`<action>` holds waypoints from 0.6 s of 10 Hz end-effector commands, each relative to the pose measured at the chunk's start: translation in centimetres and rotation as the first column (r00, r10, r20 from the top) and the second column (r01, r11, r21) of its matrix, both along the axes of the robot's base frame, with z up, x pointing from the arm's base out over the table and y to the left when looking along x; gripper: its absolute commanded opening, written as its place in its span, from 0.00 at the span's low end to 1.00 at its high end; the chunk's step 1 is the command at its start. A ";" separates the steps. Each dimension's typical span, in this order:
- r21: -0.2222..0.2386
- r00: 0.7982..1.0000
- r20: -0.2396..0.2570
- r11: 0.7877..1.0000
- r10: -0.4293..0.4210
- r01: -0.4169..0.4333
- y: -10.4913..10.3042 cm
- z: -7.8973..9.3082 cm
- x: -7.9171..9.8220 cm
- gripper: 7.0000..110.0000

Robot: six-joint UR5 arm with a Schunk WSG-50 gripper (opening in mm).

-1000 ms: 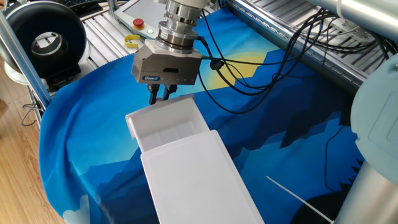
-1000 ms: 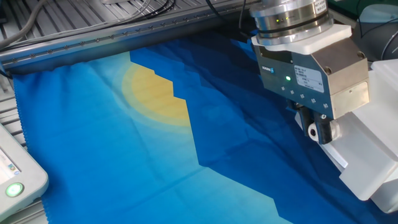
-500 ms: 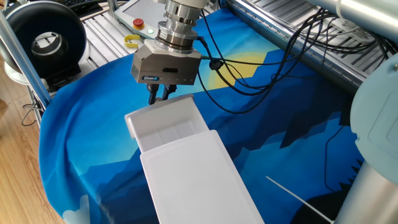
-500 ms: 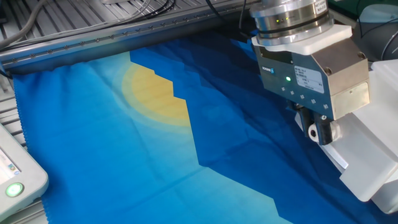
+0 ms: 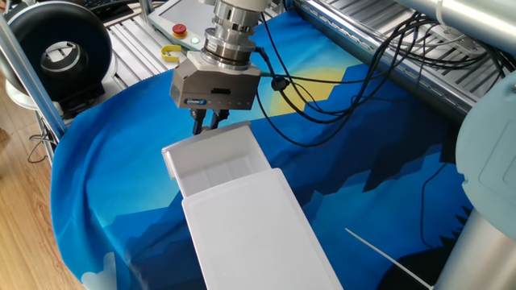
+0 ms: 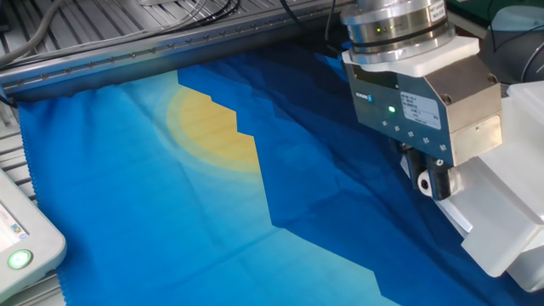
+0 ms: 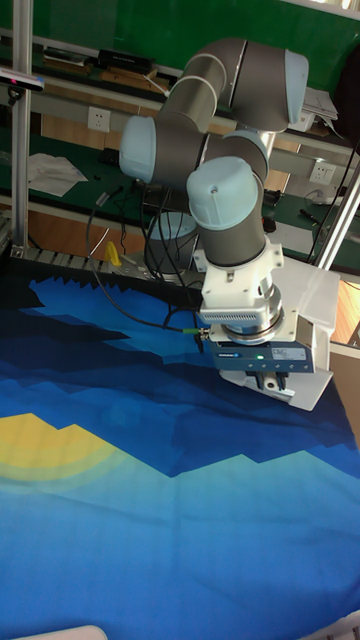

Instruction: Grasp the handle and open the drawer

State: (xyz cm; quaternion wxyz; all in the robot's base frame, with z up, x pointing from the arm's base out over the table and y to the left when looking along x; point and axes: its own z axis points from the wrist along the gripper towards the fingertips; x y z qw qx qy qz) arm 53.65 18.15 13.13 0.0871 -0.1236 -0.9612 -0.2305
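Pinching the handle (image 6: 422, 181) with closed fingers (image 5: 207, 122) at the middle of the frame lets the arm pull the drawer (image 5: 216, 161) out.

Blue cloth (image 5: 379, 153) with yellow sun print (image 6: 212, 127) covers the table. Black cables (image 5: 322, 89) trail across it. White pendant with red button (image 5: 179, 31) sits at the far edge, yellow tape dispenser (image 5: 171, 54) just beside it. Black round fan (image 5: 60, 52) stands on the left. Green-lit button (image 6: 19, 258) on a white device.
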 end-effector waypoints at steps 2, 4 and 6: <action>0.033 0.998 0.036 0.998 0.051 -0.052 0.5 0.3 0.0 0.00; 0.034 0.997 0.044 0.997 0.065 -0.067 0.4 0.4 0.1 0.36; 0.026 0.995 0.052 0.996 0.080 -0.082 0.2 0.3 0.1 0.36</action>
